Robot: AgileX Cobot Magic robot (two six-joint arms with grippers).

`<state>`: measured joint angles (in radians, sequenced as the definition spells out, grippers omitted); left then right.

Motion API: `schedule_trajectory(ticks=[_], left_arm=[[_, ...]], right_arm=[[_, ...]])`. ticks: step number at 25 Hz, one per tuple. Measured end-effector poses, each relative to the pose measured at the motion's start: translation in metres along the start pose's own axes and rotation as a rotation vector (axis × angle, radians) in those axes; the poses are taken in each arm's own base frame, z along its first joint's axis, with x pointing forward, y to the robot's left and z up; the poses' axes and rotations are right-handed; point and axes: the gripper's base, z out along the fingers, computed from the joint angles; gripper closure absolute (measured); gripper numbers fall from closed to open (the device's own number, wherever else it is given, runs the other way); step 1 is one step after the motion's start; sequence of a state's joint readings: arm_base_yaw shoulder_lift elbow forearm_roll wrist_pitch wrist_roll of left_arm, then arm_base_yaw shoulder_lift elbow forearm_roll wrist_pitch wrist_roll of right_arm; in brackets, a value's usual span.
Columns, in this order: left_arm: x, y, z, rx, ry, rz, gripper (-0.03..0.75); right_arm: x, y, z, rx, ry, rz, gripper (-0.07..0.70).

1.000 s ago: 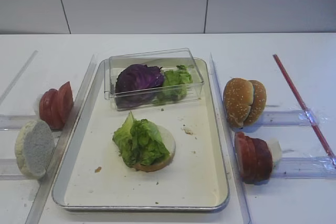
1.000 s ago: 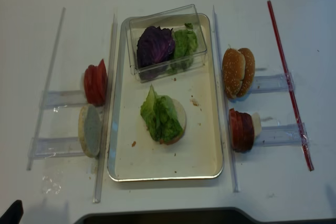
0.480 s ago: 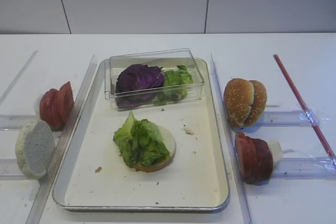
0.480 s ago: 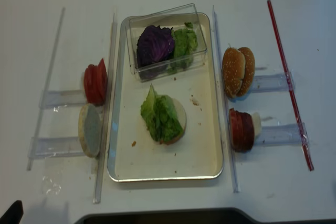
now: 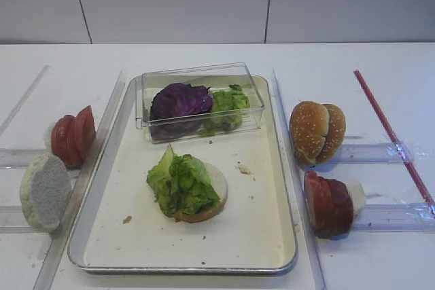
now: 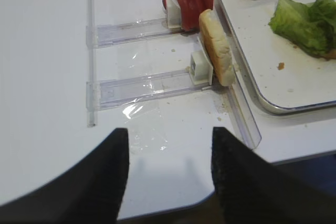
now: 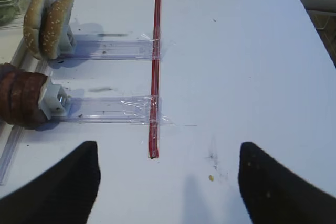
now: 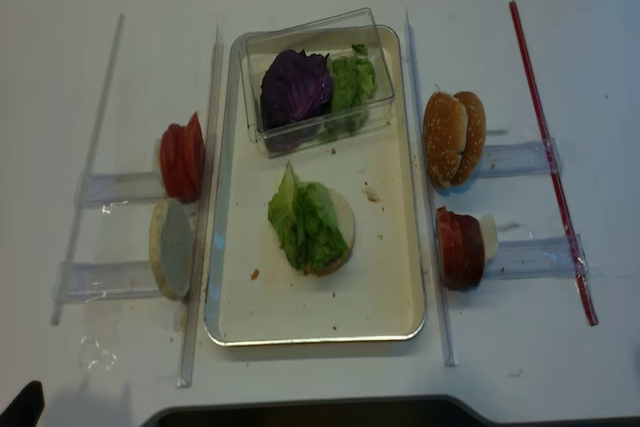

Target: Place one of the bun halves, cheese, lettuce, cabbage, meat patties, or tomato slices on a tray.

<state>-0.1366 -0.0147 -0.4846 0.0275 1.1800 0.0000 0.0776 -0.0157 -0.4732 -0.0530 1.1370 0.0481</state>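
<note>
On the silvery tray a green lettuce leaf lies on a pale bun half. Left of the tray stand red tomato slices and another pale bun half. On its right are sesame bun halves and dark meat patties. Purple cabbage sits in the clear box. No cheese shows. My left gripper is open over bare table, near the front edge. My right gripper is open and empty, right of the patties.
The clear plastic box stands at the tray's far end and also holds more lettuce. Clear acrylic rails flank the tray. A red strip is taped across the right holders. The table's front edge is close under the left gripper.
</note>
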Motion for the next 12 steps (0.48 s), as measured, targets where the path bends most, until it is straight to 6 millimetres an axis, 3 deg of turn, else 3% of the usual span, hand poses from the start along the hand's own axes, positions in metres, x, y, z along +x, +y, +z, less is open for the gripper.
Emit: schedule_trajectory(ticks=[12], left_arm=[[0.0,0.0,0.0,0.0,0.0,0.0,0.37]], right_arm=[[0.0,0.0,0.0,0.0,0.0,0.0,0.078]])
